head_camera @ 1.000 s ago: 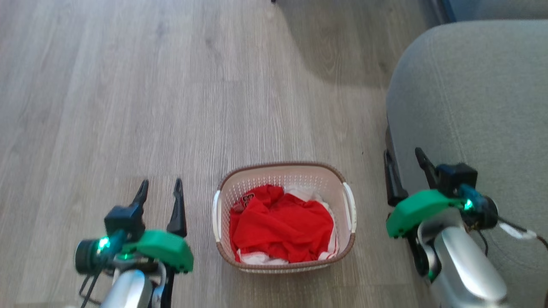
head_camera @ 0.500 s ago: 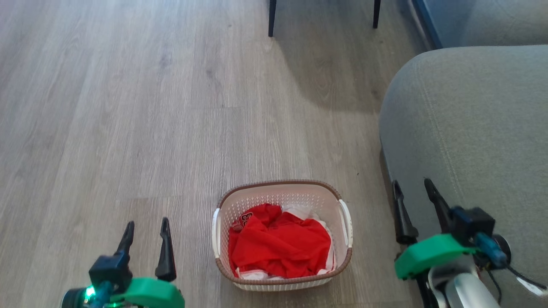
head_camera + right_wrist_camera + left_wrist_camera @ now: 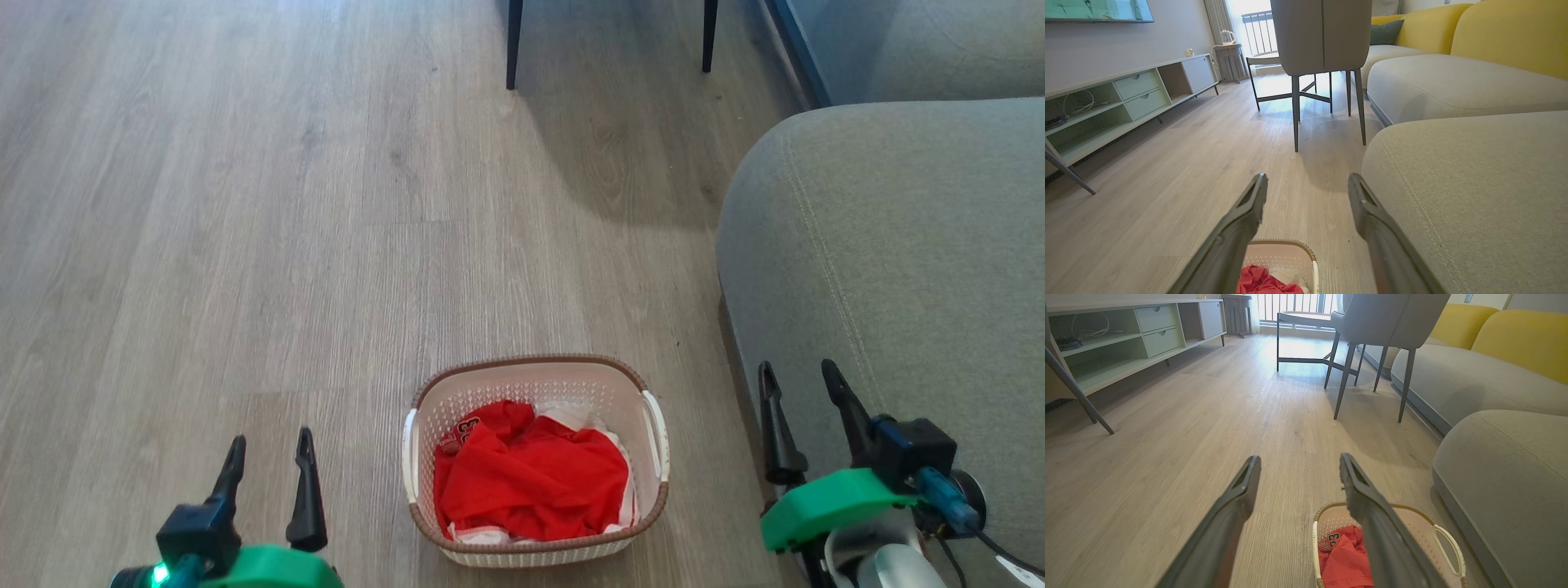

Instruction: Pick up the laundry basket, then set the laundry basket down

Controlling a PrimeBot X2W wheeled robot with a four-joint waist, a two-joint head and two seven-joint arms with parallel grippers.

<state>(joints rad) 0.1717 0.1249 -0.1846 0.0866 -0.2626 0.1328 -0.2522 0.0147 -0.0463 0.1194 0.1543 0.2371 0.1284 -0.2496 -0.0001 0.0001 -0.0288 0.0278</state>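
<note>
The laundry basket [image 3: 535, 371] sits on the wooden floor low in the head view, cream-white with a brown rim, white side handles and red-and-white clothes inside. My left gripper [image 3: 271, 444] hangs open to its left, apart from it. My right gripper [image 3: 798, 369] is open to its right, beside the grey sofa. In the left wrist view the basket [image 3: 1433, 522] lies low, partly behind my right-hand finger, and the left gripper [image 3: 1298, 462] holds nothing. The right wrist view has the basket [image 3: 1286, 255] at the bottom between the fingers of the empty right gripper [image 3: 1306, 179].
A grey sofa cushion [image 3: 898, 245] stands close on the basket's right. Dark chair legs [image 3: 514, 41] rise at the far end of the floor. A low green TV cabinet [image 3: 1126, 339] lines the left wall, with yellow sofa backs [image 3: 1515, 335] far right.
The head camera has tilted up, so the whole picture has slid downward and chair legs have come into view. Both grippers sit lower in the picture and stay open; the basket rests untouched.
</note>
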